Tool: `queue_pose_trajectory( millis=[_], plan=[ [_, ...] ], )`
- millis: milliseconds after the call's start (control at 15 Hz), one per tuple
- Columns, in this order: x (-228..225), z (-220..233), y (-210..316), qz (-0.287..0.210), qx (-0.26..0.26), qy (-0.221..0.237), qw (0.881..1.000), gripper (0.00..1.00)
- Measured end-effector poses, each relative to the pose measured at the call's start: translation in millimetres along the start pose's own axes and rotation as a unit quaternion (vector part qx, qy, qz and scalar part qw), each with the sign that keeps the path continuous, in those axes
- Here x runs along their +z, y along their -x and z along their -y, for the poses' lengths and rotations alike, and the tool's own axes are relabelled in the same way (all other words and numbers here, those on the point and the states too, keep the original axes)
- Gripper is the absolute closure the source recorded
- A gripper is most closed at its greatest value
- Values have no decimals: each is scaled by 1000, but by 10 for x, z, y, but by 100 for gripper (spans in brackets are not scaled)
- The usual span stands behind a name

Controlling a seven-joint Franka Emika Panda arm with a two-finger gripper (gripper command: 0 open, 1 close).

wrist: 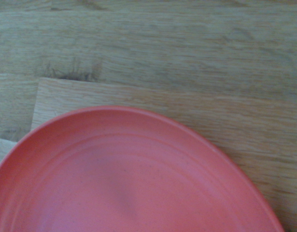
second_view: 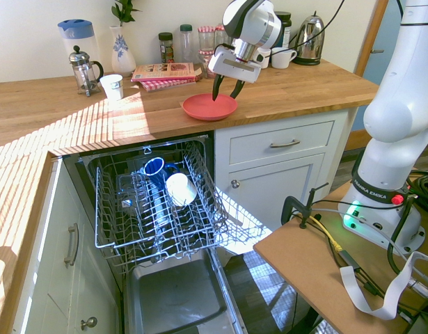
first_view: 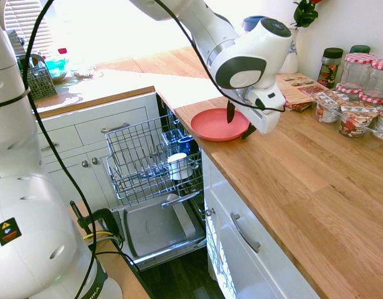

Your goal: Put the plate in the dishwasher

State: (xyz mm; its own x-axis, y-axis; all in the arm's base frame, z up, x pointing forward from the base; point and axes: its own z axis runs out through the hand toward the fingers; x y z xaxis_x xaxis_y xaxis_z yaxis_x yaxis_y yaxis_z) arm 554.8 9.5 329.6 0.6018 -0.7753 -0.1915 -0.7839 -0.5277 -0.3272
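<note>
Plate (second_view: 209, 107) lies flat on wooden worktop (second_view: 74, 104), near edge above open dishwasher (second_view: 154, 209). Pincer (second_view: 226, 88) spread wide, empty, fingertips straddling plate's rim on side away from dishwasher. Racks pulled out, blue mug (second_view: 154, 169) inside. Arm base reads "FRANKA EMIKA".

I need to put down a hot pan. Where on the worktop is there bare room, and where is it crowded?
Bare wood lies on the worktop between the paper cup and the plate, and along the front edge right of the plate. The back by the wall is crowded with jars, a kettle and a cafetiere.
</note>
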Motion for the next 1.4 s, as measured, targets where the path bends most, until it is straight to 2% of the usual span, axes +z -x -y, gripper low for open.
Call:
queue_pose_trajectory(
  millis=[867, 1000, 1200, 1400],
  plan=[
    [85, 76, -66, 17, -13, 13, 1000, 100],
    [24, 169, -49, 12, -30, 19, 999, 100],
    [-270, 579, 128, -12, -69, 42, 997, 100],
    [-719, 1334, 928, -80, -115, 99, 985, 100]
  ],
)
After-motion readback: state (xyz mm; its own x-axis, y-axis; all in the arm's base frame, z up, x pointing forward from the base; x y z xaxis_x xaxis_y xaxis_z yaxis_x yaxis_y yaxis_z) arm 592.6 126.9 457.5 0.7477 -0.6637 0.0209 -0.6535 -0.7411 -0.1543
